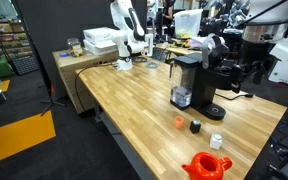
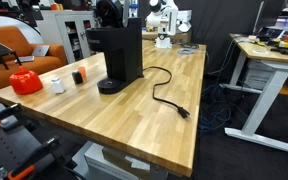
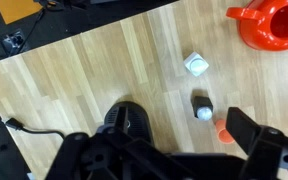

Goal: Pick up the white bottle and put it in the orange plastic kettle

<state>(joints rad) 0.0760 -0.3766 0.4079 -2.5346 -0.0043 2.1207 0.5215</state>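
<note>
Placement of the white bottle (image 3: pixel 195 65) is upright on the table (image 3: pixel 74 70), its long axis vertical. It stands between the orange plastic kettle (image 3: pixel 274 22) and the small black bottle (image 3: pixel 201 105), apart from both. In the wrist view it is seen ahead of the end effector (image 3: pixel 162 150), offset toward the kettle's side. The end effector is spread wide and empty, raised well above the table near the black coffee maker (image 3: pixel 129 120). A forward reach and descent is judged necessary.
</note>
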